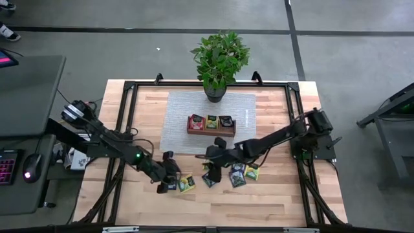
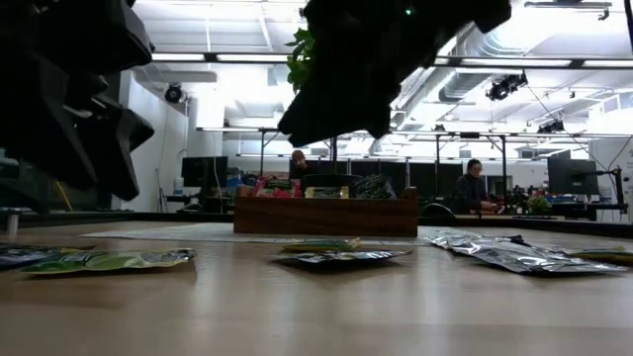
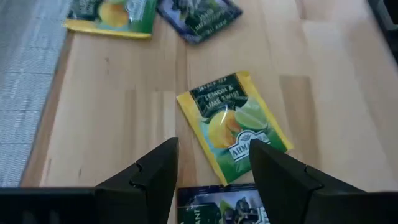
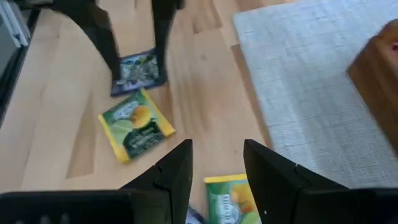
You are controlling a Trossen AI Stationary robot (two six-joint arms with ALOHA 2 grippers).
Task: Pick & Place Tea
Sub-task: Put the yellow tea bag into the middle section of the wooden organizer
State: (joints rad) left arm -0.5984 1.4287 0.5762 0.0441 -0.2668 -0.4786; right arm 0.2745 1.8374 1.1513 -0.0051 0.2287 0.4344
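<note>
The left gripper [image 3: 211, 168] hangs open and empty as we see, just past its fingertips, a yellow-edged green lemon sachet [image 3: 233, 124] lying flat on the table [image 3: 112, 124].

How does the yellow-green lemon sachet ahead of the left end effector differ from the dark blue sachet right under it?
The lemon sachet is yellow-green with a citrus picture and lies fully in view, clear of the left end effector. The dark blue sachet has a dark printed face and sits between the open fingers, partly cut off by the picture's edge. Both lie flat on the wooden table.
</note>
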